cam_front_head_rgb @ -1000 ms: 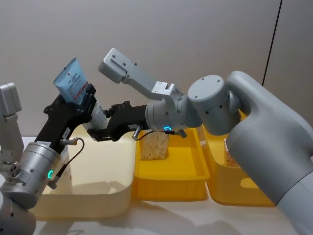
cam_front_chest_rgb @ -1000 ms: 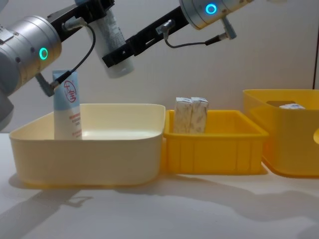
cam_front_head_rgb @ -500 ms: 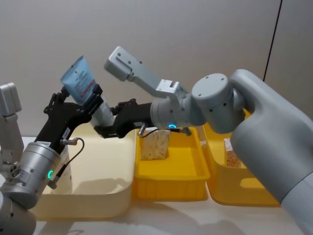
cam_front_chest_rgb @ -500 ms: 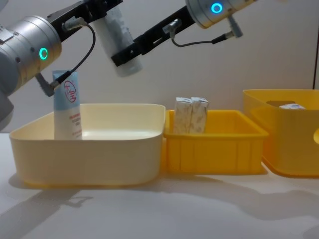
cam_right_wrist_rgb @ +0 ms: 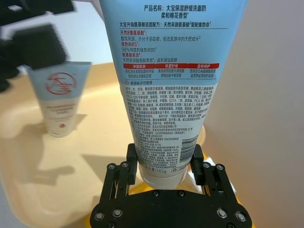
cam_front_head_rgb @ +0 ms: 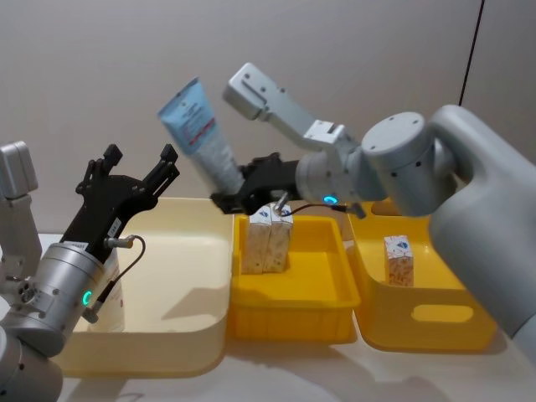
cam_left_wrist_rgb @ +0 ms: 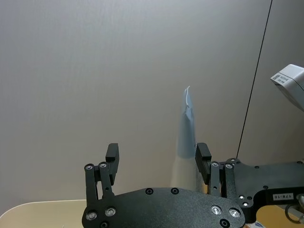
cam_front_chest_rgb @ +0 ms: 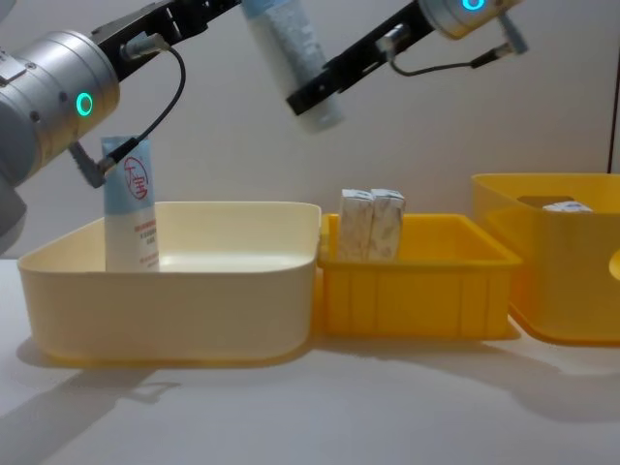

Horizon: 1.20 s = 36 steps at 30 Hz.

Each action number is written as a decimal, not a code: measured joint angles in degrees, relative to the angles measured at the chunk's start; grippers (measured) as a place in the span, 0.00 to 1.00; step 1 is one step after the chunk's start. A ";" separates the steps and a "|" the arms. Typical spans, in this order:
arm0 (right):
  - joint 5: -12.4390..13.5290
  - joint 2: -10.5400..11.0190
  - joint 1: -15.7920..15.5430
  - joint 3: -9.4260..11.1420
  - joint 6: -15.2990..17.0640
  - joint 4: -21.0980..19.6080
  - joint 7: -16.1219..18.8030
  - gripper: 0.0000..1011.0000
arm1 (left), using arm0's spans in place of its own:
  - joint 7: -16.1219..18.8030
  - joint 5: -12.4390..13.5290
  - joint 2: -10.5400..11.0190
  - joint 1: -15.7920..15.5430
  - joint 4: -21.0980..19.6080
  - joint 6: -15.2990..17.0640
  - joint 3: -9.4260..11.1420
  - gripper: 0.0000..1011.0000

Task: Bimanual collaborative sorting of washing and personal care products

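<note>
My right gripper (cam_front_head_rgb: 234,193) is shut on the cap end of a light-blue-and-white squeeze tube (cam_front_head_rgb: 199,134), holding it tilted in the air above the seam between the cream bin (cam_front_head_rgb: 180,356) and the yellow tray (cam_front_head_rgb: 293,314). In the right wrist view the tube's (cam_right_wrist_rgb: 164,95) printed back sits between the right gripper's fingers (cam_right_wrist_rgb: 133,159). My left gripper (cam_front_head_rgb: 138,161) stands open and empty to the left of the tube, above the cream bin. A second tube (cam_front_chest_rgb: 129,208) with a red logo stands upright in the cream bin's (cam_front_chest_rgb: 174,310) left end. Two small white cartons (cam_front_chest_rgb: 371,225) stand in the yellow tray (cam_front_chest_rgb: 417,291).
A taller yellow bin (cam_front_head_rgb: 419,322) at the right holds one more small carton (cam_front_head_rgb: 399,260). The three containers stand side by side, touching, along the table. A plain grey wall is close behind them. Bare table surface (cam_front_chest_rgb: 339,407) lies in front of the bins.
The left gripper has opened and let go of the tube. The right gripper has carried the tube to the right and slightly up, away from the left gripper.
</note>
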 joint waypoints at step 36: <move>-4.64 9.68 9.43 3.27 22.34 5.52 -0.21 0.64 | 0.00 0.00 0.00 0.00 0.00 0.00 0.01 0.99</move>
